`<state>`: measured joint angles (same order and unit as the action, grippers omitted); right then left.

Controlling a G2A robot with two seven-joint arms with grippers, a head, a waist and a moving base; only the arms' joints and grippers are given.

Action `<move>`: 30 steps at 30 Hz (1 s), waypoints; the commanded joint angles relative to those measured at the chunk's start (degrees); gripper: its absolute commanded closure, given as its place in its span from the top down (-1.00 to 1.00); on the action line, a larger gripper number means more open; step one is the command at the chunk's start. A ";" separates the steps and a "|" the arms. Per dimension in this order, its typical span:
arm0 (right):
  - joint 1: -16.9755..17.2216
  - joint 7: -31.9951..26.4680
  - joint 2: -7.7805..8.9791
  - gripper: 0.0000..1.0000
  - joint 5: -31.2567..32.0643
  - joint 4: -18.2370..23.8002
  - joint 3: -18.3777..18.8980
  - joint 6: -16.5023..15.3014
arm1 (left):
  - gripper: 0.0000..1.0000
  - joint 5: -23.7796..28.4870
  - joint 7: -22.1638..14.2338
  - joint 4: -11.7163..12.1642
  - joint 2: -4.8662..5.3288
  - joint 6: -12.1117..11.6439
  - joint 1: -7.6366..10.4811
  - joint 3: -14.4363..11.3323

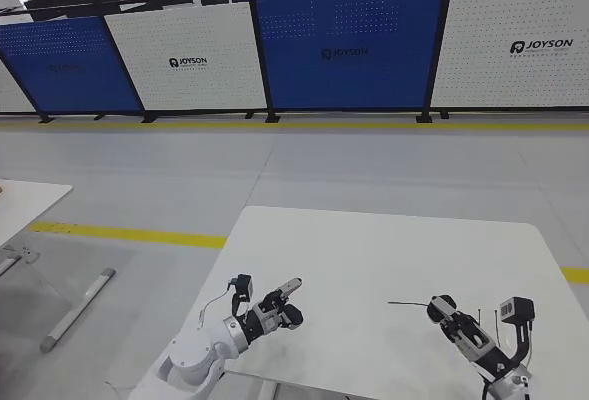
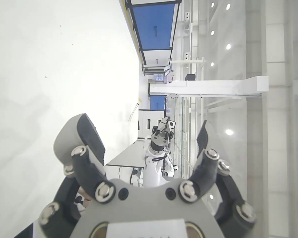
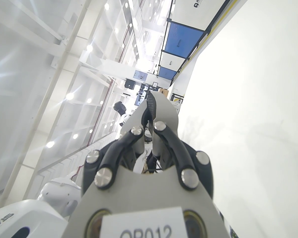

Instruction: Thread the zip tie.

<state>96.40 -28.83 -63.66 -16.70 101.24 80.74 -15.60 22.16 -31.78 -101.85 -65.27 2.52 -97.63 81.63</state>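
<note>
Obs: my right gripper has its fingers pressed together on 1 end of the zip tie. The thin black strap sticks out straight from the fingertips toward my left gripper, over the near part of the white table. I cannot tell whether the free tip touches the tabletop, nor which end carries the head. Left gripper: fingers spread wide, nothing between them, well apart from the strap's tip. The strap forms no loop, so I judge threading not yet begun; the step in hand is presenting the tie. Next move, as I judge it: bring the 2 grippers together, take the free end in the left, bend the strap round and line the tip up with the head slot. The strap looks thin and flexible, so this needs fine alignment.
</note>
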 commanded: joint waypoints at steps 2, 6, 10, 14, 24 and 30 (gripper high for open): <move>0.00 0.00 0.00 -1.00 0.00 0.00 0.00 0.00 | 1.00 -1.09 -1.49 -0.40 -0.09 -0.38 0.76 -2.73; 0.00 0.00 0.00 -1.00 0.00 0.00 0.00 0.00 | 1.00 -0.02 -3.10 -0.51 -0.33 0.00 2.05 -6.00; 0.00 0.00 0.00 -1.00 0.00 0.00 0.00 0.00 | 1.00 1.65 -3.08 0.25 -0.81 1.24 4.51 -9.77; 0.00 0.00 0.00 -1.00 0.00 0.00 0.00 0.00 | 1.00 1.55 0.51 1.30 -1.23 2.30 6.71 -11.95; -0.59 -2.09 -0.07 -1.00 0.93 -0.63 -1.55 0.79 | 1.00 1.55 0.51 1.30 -1.23 2.30 6.71 -11.95; -1.49 -1.79 -0.28 -1.00 1.23 -1.48 -2.81 0.80 | 1.00 1.55 0.51 1.30 -1.23 2.30 6.71 -11.95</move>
<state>94.90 -30.65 -63.94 -15.42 99.75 77.91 -14.77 23.71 -31.27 -100.55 -66.51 4.81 -90.92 69.69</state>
